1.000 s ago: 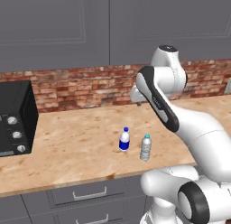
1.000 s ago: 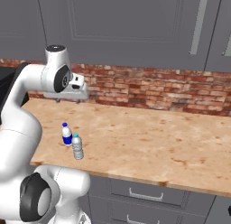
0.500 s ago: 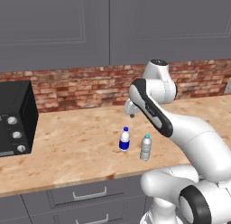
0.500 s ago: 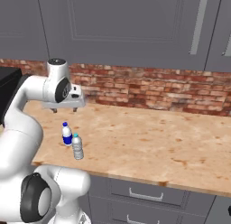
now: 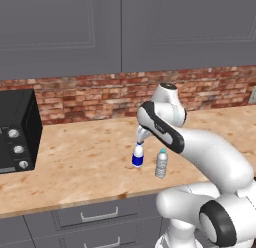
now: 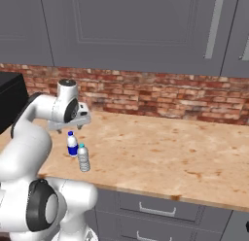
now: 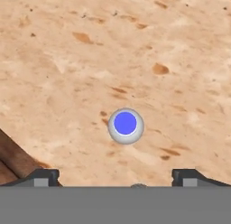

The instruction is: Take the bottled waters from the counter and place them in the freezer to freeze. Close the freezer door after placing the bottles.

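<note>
Gripper [image 7: 115, 175] spread wide, hanging straight above the blue-label bottle [image 5: 138, 155], probably lining up a top-down grab. Teal-cap bottle [image 5: 161, 163] just beside it on the worktop [image 5: 75, 162].

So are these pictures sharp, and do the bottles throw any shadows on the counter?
Left base view: sharp, evenly lit, no clear shadow under the blue bottle on the counter. Right base view: the same, no glare. Hand view: slightly soft, the bottle cap seen from straight above.
</note>
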You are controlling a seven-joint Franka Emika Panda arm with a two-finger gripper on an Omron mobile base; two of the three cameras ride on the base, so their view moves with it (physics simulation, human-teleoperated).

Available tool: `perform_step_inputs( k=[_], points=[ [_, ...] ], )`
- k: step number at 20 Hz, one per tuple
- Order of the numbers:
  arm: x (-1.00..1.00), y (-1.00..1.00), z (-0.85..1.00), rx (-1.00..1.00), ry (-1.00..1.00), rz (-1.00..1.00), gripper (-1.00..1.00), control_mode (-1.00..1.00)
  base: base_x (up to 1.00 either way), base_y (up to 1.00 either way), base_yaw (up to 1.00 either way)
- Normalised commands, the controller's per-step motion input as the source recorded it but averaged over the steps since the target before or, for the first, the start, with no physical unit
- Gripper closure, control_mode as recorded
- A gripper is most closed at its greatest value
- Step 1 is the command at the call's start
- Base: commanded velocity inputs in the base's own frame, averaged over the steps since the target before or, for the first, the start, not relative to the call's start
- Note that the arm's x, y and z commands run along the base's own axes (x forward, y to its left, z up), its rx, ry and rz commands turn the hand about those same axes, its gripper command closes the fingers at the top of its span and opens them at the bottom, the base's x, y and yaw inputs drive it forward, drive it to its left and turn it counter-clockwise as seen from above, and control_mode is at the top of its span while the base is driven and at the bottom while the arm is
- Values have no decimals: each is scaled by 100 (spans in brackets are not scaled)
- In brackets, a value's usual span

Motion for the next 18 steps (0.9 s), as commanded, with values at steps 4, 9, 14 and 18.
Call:
perform_step_inputs(
  k=[4,9,14,18],
  points=[
    [13,0,-42,-1,0,22,-100,-100,0,0,0],
    [26,0,-54,0,0,22,-100,-100,0,0,0],
    [30,0,-52,0,0,21,-100,-100,0,0,0],
    [12,7,-30,0,0,18,-100,-100,0,0,0]
  ],
)
